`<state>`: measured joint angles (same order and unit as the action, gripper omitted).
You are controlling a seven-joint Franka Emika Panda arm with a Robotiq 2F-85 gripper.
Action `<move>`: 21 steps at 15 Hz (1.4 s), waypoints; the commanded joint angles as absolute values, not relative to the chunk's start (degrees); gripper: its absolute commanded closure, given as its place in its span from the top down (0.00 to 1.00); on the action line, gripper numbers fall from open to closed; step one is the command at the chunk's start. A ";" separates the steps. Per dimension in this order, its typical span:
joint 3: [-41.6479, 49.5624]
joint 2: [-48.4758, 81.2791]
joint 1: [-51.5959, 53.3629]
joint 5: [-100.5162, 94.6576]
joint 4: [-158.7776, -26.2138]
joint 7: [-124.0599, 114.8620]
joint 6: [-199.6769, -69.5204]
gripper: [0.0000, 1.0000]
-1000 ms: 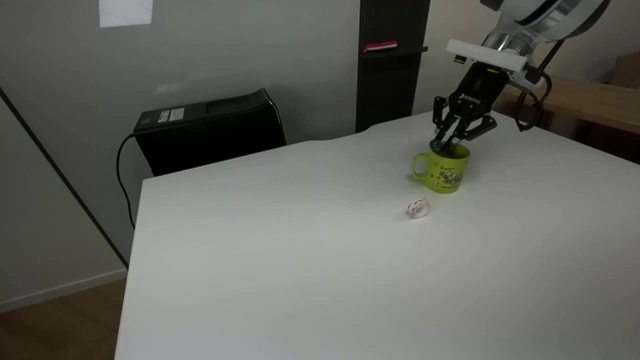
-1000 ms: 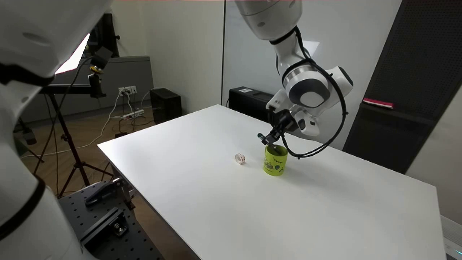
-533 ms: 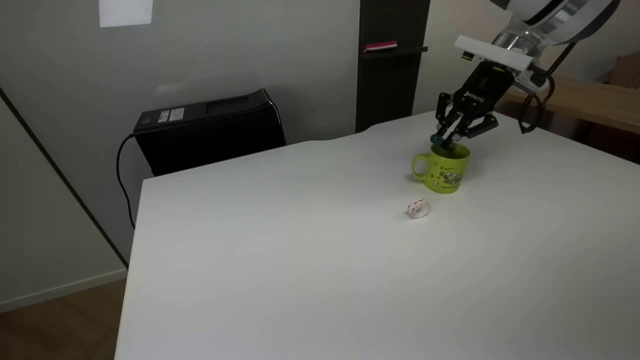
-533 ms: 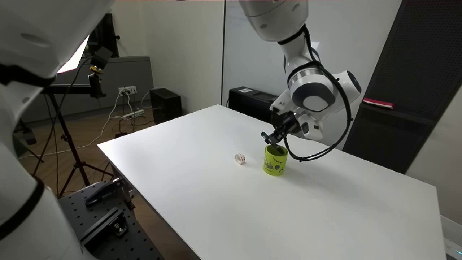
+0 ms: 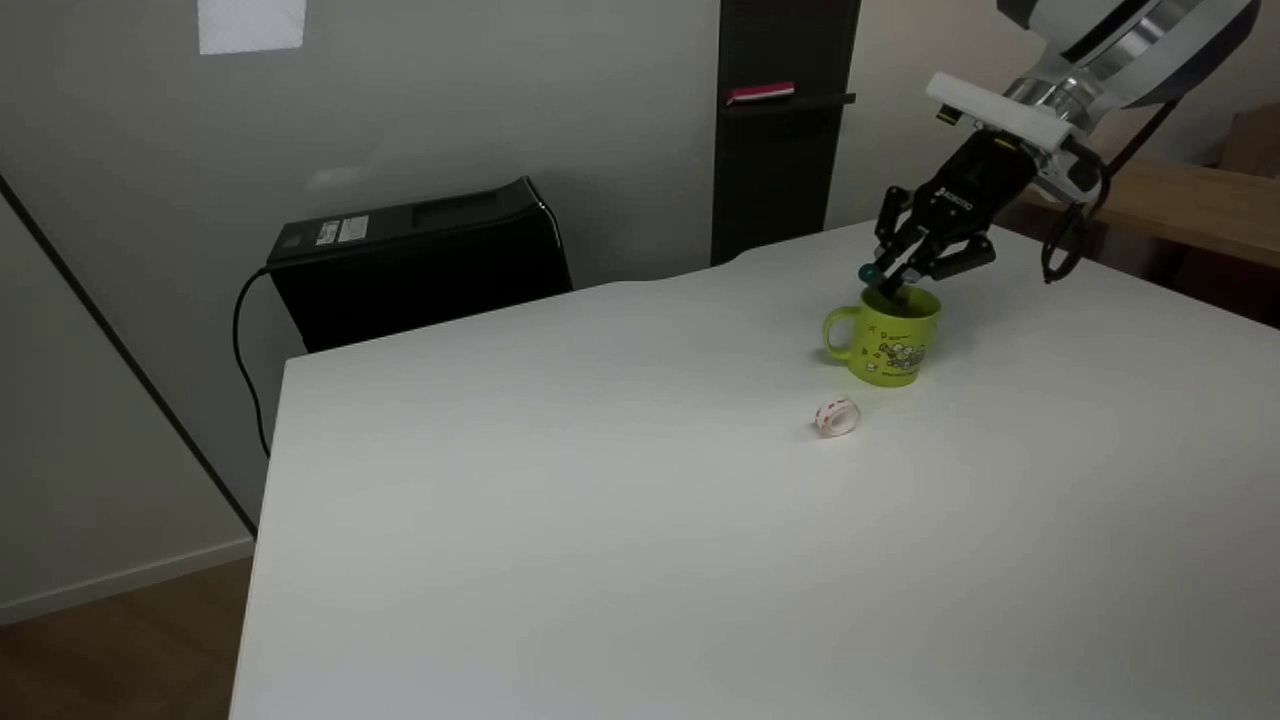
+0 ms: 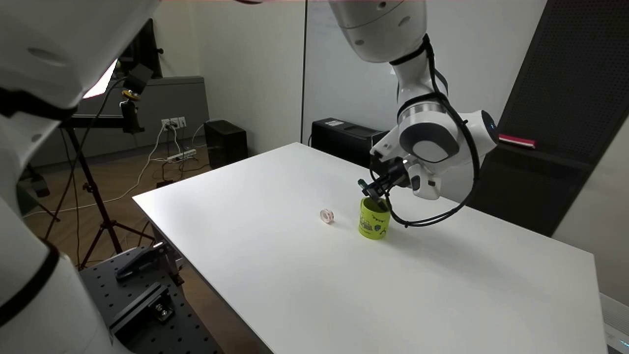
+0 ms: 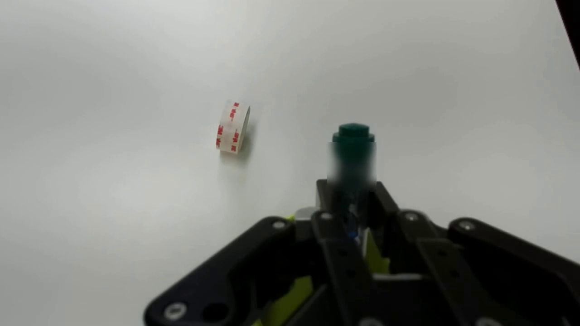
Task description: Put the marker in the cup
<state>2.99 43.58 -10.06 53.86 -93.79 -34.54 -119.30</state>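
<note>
The yellow-green cup (image 5: 885, 345) stands upright on the table in both exterior views (image 6: 374, 223), its handle showing in one of them. Parts of it show below the fingers in the wrist view (image 7: 292, 296). The marker (image 5: 871, 274) is a dark stick with a teal-green end, also seen in an exterior view (image 6: 362, 184) and the wrist view (image 7: 353, 156). It is tilted, teal end up and outside the rim, lower part reaching into the cup's mouth. My gripper (image 5: 890, 275) is just above the rim, shut on the marker between its fingertips (image 7: 350, 192). The marker's lower tip is hidden.
A small white tape roll with red print (image 5: 837, 418) lies on the white table (image 5: 600, 500) near the cup, also seen in the wrist view (image 7: 232, 127). A black box (image 5: 420, 260) stands behind the table edge. The arm's cable loop (image 6: 427, 223) hangs beside the cup.
My gripper has tilted over further, with the wrist moving away. The marker's teal end has risen a little with it. The cup and tape roll have not moved.
</note>
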 commanded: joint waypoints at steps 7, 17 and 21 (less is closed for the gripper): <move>4.59 43.17 -7.54 51.88 -93.55 -33.48 -118.22 0.80; 5.09 41.44 -0.76 34.00 -90.93 -33.86 -117.12 1.00; 4.14 39.26 2.66 23.13 -91.55 -32.06 -118.28 1.00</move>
<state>4.19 41.47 0.55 29.29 -91.32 -32.83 -118.61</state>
